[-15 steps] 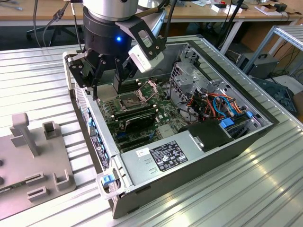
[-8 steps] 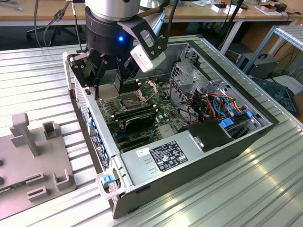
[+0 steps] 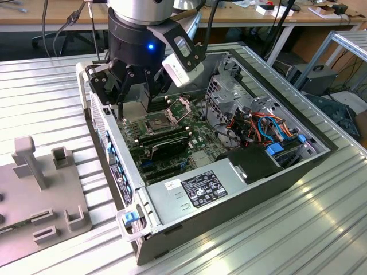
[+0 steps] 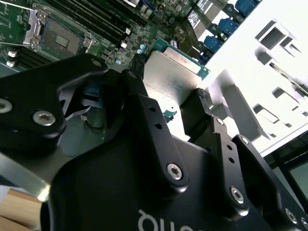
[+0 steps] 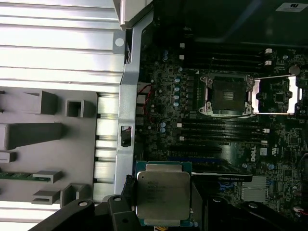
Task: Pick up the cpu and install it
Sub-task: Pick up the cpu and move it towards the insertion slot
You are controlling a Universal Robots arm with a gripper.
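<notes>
While poised above the open dark metal computer case [image 3: 275, 189], clamping the square silver-lidded cpu [image 5: 162, 195] between black gripper [image 3: 135, 91] fingers, apart from the case's empty socket [image 5: 227, 95].

Clamped in the gripper [image 4: 168, 101], the cpu [image 5: 162, 195] loses its lower edge to the black gripper body and to the picture's bottom edge in the first wrist view. In the second wrist view the fingers [image 4: 144, 115] cover its near part. In the exterior view the arm's wrist [image 3: 140, 34] runs off the top edge and blocks the rear of the motherboard [image 3: 195, 134]. The left edge cuts off the grey fixture [image 3: 54, 197]. The print on the cpu's lid is too small to read.
</notes>
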